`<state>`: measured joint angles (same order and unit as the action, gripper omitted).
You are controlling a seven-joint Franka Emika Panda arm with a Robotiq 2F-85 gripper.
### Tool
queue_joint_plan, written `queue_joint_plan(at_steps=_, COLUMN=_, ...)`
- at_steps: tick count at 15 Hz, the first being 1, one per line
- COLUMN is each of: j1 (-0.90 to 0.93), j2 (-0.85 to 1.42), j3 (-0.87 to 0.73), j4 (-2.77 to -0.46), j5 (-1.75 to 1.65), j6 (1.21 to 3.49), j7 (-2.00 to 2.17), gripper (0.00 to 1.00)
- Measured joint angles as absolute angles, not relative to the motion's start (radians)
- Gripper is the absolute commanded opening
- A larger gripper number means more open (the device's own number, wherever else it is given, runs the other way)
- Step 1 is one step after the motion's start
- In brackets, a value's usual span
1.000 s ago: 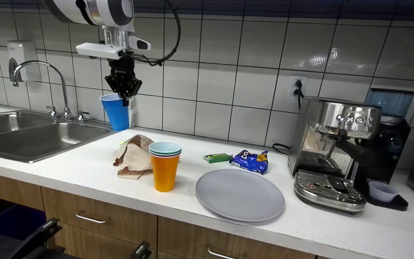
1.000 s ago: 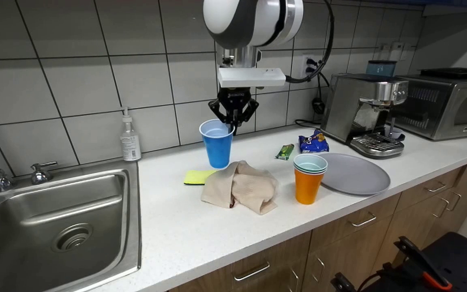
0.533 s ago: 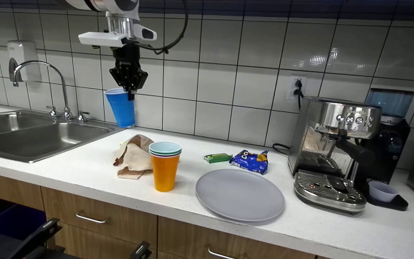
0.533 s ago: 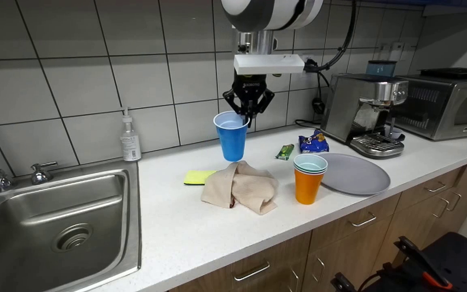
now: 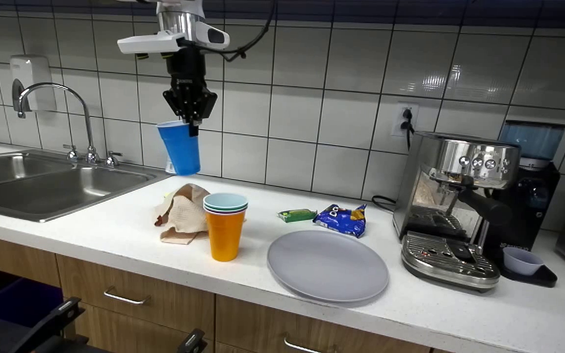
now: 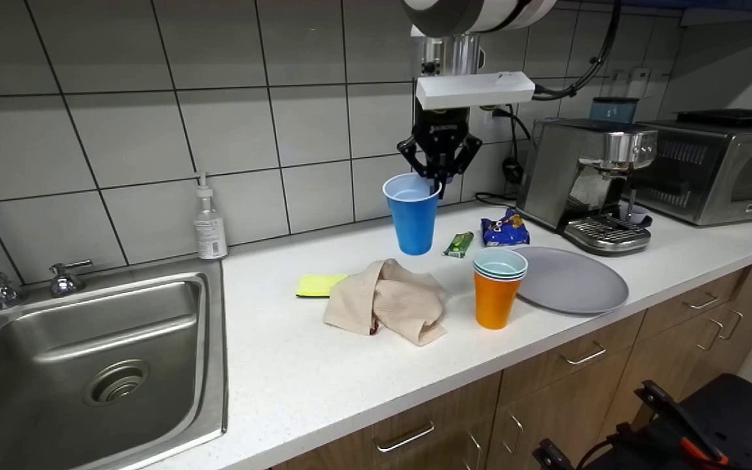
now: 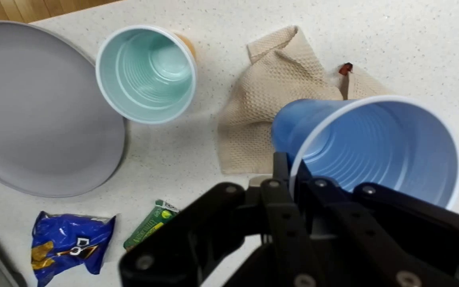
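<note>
My gripper (image 7: 292, 164) is shut on the rim of a blue plastic cup (image 7: 377, 139), one finger inside and one outside the wall. In both exterior views the gripper (image 5: 193, 128) (image 6: 438, 186) holds the cup (image 5: 180, 149) (image 6: 413, 225) in the air above the counter, slightly tilted. Below it lies a crumpled beige cloth (image 6: 392, 300), also in the wrist view (image 7: 281, 79). A stack of cups, orange outside (image 5: 224, 238) and teal inside (image 7: 146, 75), stands upright between the cloth and a grey plate (image 5: 329, 267). The cup hides part of the cloth in the wrist view.
A green wrapper (image 5: 297, 215) and a blue snack packet (image 5: 342, 220) lie behind the plate. A yellow sponge (image 6: 317, 285) lies beside the cloth. A sink (image 6: 214, 339), soap bottle (image 6: 209, 228), coffee machine (image 5: 454, 206) and microwave (image 6: 728, 170) stand around. A tiled wall (image 5: 292, 117) runs behind.
My gripper and the blue cup have moved to the right in both exterior views and slightly up. The cup stays gripped by its rim. The other things have not moved.
</note>
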<state>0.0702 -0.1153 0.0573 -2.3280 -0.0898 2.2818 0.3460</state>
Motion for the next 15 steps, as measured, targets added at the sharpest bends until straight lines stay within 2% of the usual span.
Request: queue_joint_plan(at_steps=15, j1=-0.027, j2=-0.189, j3=0.000, j4=-2.414, j5=-0.117, j6=2.261, j7=0.361, gripper=0.01)
